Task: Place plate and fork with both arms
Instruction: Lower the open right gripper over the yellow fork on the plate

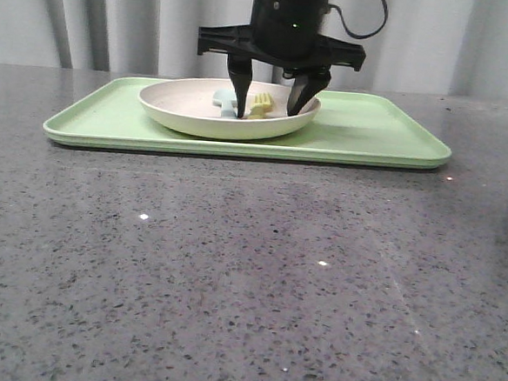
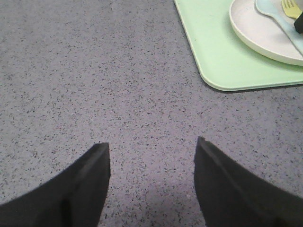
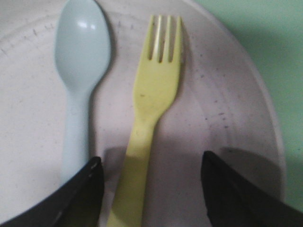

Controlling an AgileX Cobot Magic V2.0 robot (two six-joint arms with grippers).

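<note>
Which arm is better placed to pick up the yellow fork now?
The right arm. Its open pincer hangs over the plate with the fork handle between its fingers. The left pincer is open over bare table, away from the tray.

Right arm: matte black housing, a black cable looping off its upper side. Flat black crossbar beneath, angular ends. Right claw (image 1: pixel 269 103): two black fingers tapering to blunt tips. Left claw (image 2: pixel 151 184): two matte black fingers, broad wedge shapes with smooth inner faces. No markings visible.
</note>
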